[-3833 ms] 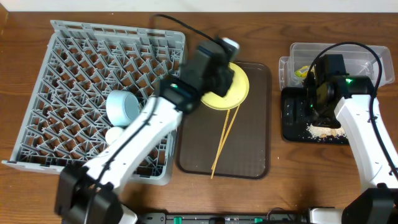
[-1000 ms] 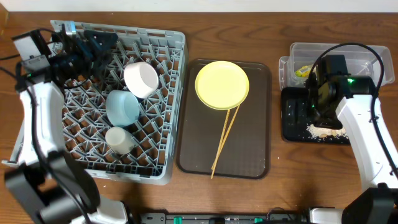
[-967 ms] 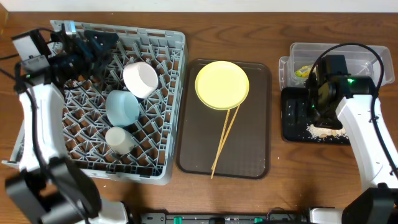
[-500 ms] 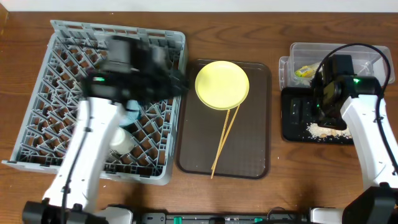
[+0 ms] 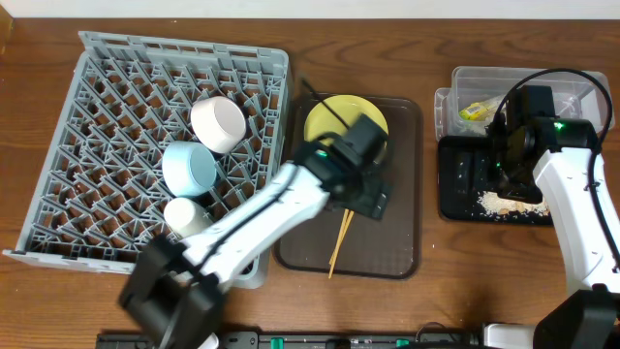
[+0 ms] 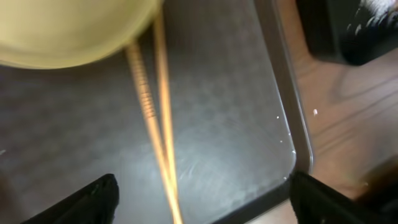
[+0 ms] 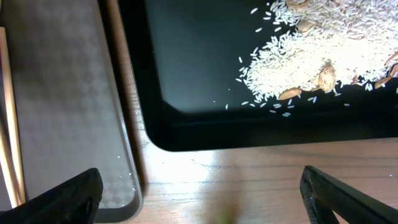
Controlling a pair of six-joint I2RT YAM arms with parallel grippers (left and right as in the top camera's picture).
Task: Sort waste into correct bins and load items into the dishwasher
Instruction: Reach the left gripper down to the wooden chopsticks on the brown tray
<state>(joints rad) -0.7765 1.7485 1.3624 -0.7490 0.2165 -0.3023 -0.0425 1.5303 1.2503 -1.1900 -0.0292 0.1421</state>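
Done: white bowl [image 5: 218, 123] and light blue bowl [image 5: 188, 168] sit in your grey lattice dish rack [image 5: 116, 78].
Remaining: round yellow plate [image 5: 329, 121] and thin wooden chopsticks [image 6: 158, 124] lie on the brown serving tray [image 5: 402, 233].
Tools: left tool [image 6: 208, 205] and right tool [image 7: 199, 193] are both apart and empty.

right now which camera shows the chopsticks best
The left wrist view: both chopsticks run close up down the frame, slightly blurred, from the yellow plate's edge. Overhead shows only their lower ends, the left arm covering the rest. The right wrist view catches a sliver at its left edge.
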